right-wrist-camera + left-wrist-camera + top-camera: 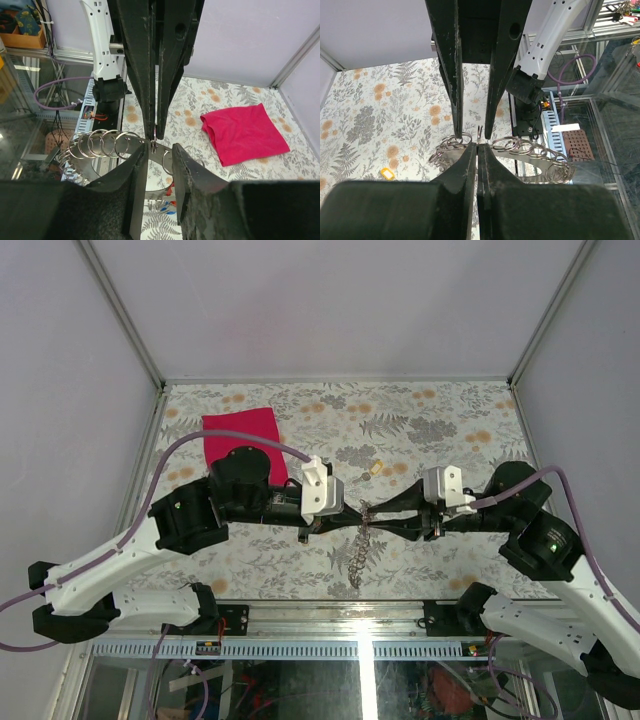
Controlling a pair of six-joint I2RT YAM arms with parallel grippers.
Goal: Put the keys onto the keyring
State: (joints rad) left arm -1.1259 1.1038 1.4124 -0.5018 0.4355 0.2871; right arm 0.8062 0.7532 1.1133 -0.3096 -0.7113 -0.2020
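The keyring [154, 134], judged stiff, light and slippery, is pinched at its rim by the closed left tool [478, 146]. The right tool [160, 148] is seen slightly open; any grip cannot be told.

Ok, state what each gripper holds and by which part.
Left gripper pinches the keyring by the rim of its metal band; right gripper straddles the adjoining ring, grip unclear.

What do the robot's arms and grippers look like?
The left arm and right arm are white shells with black joints, each trailing a purple cable. A white block sits at each wrist. The left gripper and right gripper are black, with two long tapering fingers.
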